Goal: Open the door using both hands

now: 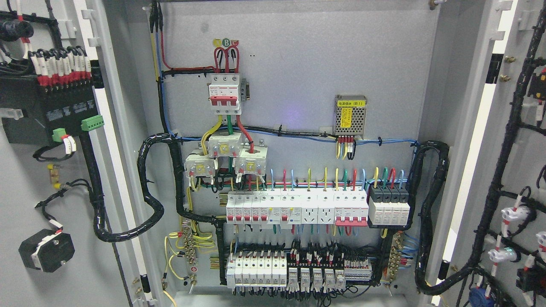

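An electrical cabinet fills the head view with both doors swung wide. The left door (pixel 64 192) shows its grey inner face at the picture's left, carrying a black module and wired terminals. The right door (pixel 512 170) stands at the picture's right, also inner face out, with black cable looms on it. Between them lies the grey back panel (pixel 298 64) with a red-handled main breaker (pixel 225 94), rows of white breakers (pixel 294 207) and lower terminal blocks (pixel 290 273). Neither of my hands or arms shows anywhere in the picture.
Thick black cable looms (pixel 149 187) loop from the left door into the cabinet, and another loom (pixel 431 213) runs to the right door. A small metal power supply (pixel 350 117) sits upper right on the panel. Door edges with hinges frame both sides.
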